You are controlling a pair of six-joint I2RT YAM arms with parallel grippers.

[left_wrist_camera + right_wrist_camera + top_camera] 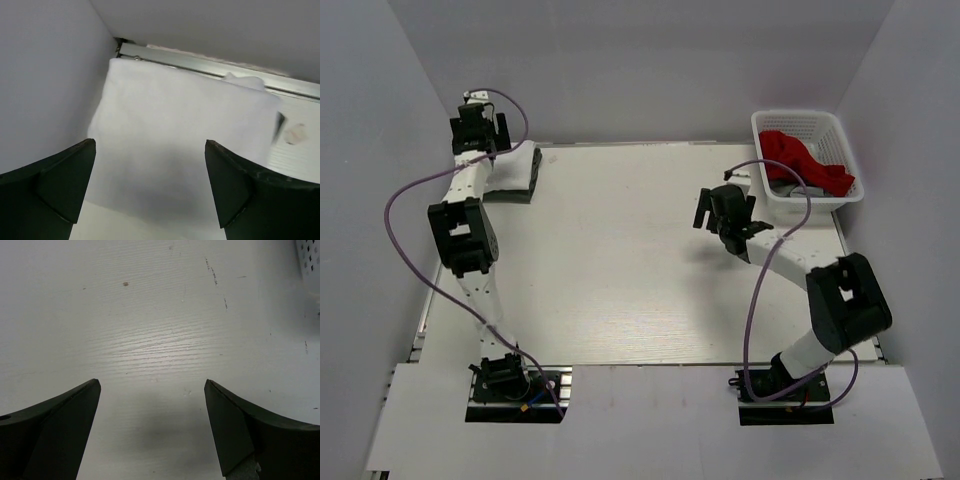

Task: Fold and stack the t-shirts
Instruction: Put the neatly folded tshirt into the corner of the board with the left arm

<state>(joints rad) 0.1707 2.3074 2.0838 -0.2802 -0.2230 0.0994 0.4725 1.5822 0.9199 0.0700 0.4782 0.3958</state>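
Although a folded white t-shirt (185,110) lies below my wide-open left gripper (150,145), a crumpled red t-shirt (805,160) waits in a white plastic basket (761,150).

Bright even light, soft shadow between fingers (50,435) (blurred up close), faint sheen on table (160,345)

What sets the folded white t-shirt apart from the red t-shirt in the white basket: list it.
Colour: the folded white t-shirt is white, the red t-shirt bright red. State: the white one is folded flat into a rectangle; the red one lies crumpled. Place: the white one lies at the far left corner of the pale table; the red one sits inside the white mesh basket. Both are at the far side.
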